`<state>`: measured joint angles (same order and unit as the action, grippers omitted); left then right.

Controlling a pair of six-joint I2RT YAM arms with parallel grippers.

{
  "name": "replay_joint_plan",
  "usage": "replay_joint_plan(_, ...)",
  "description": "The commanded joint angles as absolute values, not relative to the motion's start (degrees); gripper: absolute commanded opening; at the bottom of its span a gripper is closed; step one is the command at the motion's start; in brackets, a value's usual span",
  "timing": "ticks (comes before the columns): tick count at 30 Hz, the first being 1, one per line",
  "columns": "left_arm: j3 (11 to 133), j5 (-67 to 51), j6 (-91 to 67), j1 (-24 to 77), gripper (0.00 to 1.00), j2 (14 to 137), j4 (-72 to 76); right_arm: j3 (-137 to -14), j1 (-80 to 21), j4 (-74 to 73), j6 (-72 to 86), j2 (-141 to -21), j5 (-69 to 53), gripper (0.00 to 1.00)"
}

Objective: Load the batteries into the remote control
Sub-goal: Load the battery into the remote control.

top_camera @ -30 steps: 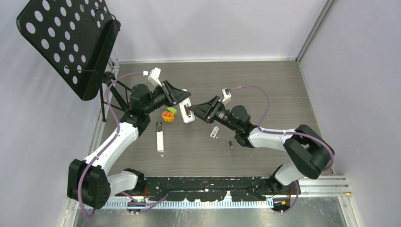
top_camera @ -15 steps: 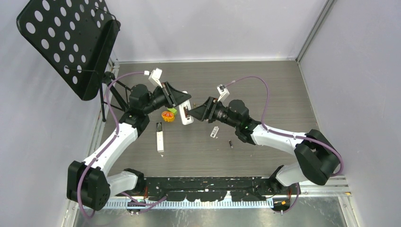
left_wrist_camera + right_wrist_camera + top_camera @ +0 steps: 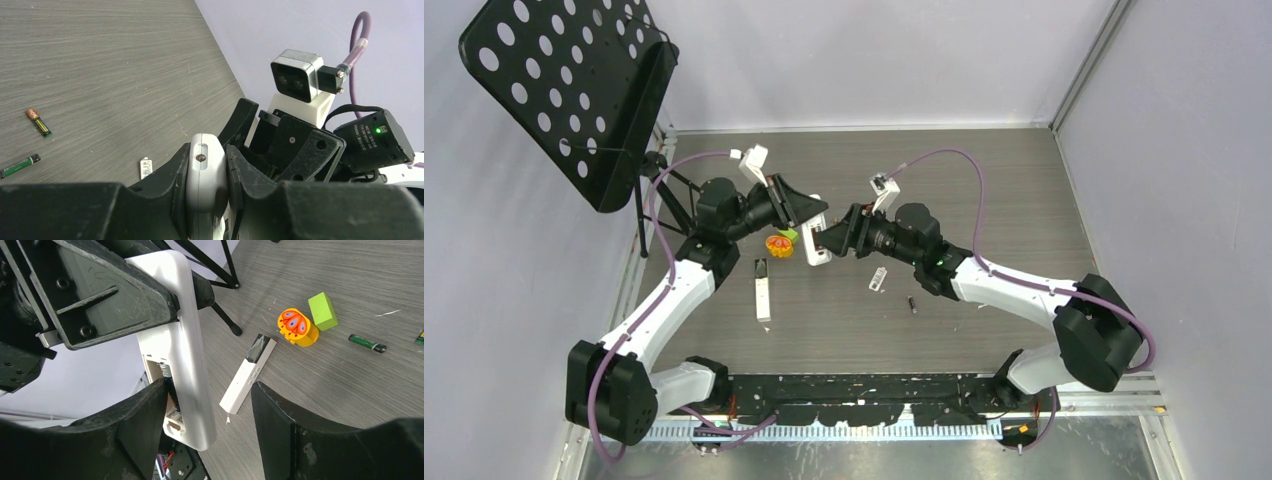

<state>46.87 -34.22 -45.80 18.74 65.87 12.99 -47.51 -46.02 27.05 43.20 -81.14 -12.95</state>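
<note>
My left gripper (image 3: 809, 215) is shut on a white remote control (image 3: 818, 238) and holds it above the table with the open battery bay facing my right arm. In the right wrist view one dark battery (image 3: 169, 384) sits in the bay of the remote control (image 3: 185, 335). My right gripper (image 3: 826, 240) is open, and its jaws straddle the remote's lower end (image 3: 207, 390). Loose batteries lie on the table (image 3: 38, 122) (image 3: 19, 166) (image 3: 366, 343); one shows in the top view (image 3: 912, 305). The left wrist view shows the remote control (image 3: 205, 170) clamped between the fingers.
A second white remote (image 3: 764, 290) lies flat left of centre. An orange toy (image 3: 778, 245) and a green block (image 3: 322, 311) sit beside it. A small white cover piece (image 3: 878, 279) lies near the middle. A black perforated music stand (image 3: 574, 90) rises at the far left.
My right gripper has stayed at the held remote and has its open jaws around the remote's lower end. The left arm and the remote have hardly moved.
</note>
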Motion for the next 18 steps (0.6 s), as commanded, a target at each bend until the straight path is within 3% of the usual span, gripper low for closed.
replay_joint_plan(1,47.37,-35.95,-45.03,18.72,0.00,65.04,14.53,-50.71,-47.02,23.65,38.50,-79.80,-8.14,0.67)
replay_joint_plan(3,47.46,-35.95,-44.84,18.72,0.00,64.93,14.35,-50.44,-47.02,23.12,38.52,-79.41,-6.55,0.63)
replay_joint_plan(8,47.46,-36.02,-44.56,18.72,0.00,64.56,14.06,-49.08,-47.02,22.85,38.50,-78.40,-4.34,0.42)
replay_joint_plan(11,47.46,-36.19,-44.48,18.72,0.00,64.38,14.11,-48.90,-47.02,22.43,39.03,-78.64,-4.42,0.37)
replay_joint_plan(13,47.40,-36.10,-44.32,18.72,0.00,64.25,14.08,-48.63,-47.02,22.87,39.62,-78.73,-5.70,0.39)
replay_joint_plan(18,46.92,-33.64,-42.66,18.72,0.00,63.75,11.73,-48.61,-46.80,22.71,40.25,-76.49,-8.52,0.67)
